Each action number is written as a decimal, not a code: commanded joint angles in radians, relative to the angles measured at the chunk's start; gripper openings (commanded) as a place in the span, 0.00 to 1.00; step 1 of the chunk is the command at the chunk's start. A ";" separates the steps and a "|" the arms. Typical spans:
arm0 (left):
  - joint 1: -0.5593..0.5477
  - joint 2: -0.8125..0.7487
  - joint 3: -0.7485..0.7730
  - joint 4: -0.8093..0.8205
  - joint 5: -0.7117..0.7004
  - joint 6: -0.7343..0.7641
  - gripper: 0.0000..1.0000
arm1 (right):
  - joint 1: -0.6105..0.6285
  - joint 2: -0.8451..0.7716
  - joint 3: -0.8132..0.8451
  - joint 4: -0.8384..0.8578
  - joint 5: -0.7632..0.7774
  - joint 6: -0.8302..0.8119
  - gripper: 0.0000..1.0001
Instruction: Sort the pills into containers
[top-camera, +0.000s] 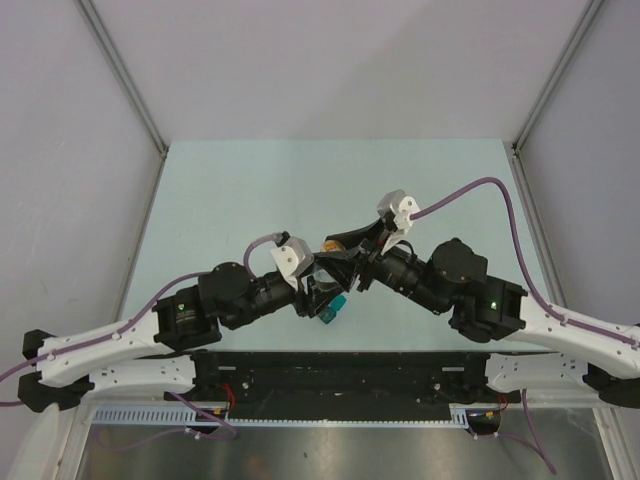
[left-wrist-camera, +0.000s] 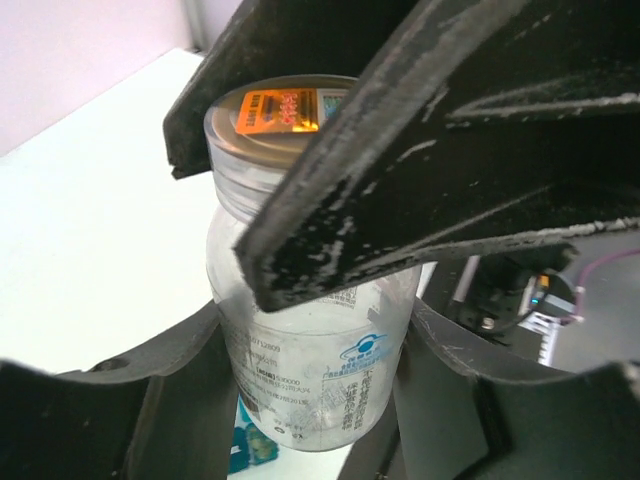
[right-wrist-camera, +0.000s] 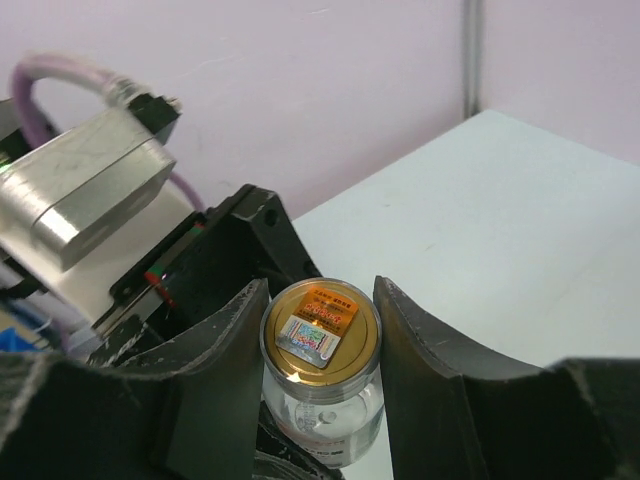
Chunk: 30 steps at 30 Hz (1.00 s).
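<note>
Table (top-camera: 250, 190): pale green top, both arms reaching in and meeting around its centre.
Left arm (top-camera: 130, 335) comes in from the near-left corner and right arm (top-camera: 560, 325) from the near-right. The wrists nearly touch.
Left gripper (top-camera: 320, 288): clenched on the body of the clear bottle (left-wrist-camera: 310, 370). The left wrist view shows a black finger (left-wrist-camera: 150, 400) pressed against each side of the labelled wall.
Right gripper (top-camera: 355, 258): clamped on the tan cap (right-wrist-camera: 320, 332). In the right wrist view its fingers (right-wrist-camera: 420, 370) hug the cap rim on both sides, with no gap visible. The cap carries an orange-and-silver sticker.
The bottle stands roughly upright between the two grippers, the left gripping low and the right gripping high. Its base hangs well above the table.
Blue pill box (top-camera: 334, 309): on the table just on the near side of the left gripper, with nothing gripping it. In the left wrist view only a corner shows, beside the bottle's base. Its compartments are too small to read.
</note>
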<state>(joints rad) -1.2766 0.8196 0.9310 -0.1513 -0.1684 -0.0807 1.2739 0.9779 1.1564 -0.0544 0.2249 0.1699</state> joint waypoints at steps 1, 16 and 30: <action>0.000 0.010 0.046 0.073 -0.192 0.102 0.00 | -0.008 0.027 0.017 -0.021 0.284 0.051 0.00; 0.002 0.013 0.012 0.073 0.025 0.044 0.02 | -0.007 -0.129 0.005 -0.006 -0.053 -0.075 0.85; -0.001 0.003 0.043 0.075 0.578 -0.010 0.00 | -0.011 -0.263 -0.027 -0.144 -0.485 -0.225 0.78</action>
<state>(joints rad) -1.2758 0.8192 0.9226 -0.1158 0.2089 -0.0818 1.2648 0.6888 1.1301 -0.1459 -0.1062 -0.0051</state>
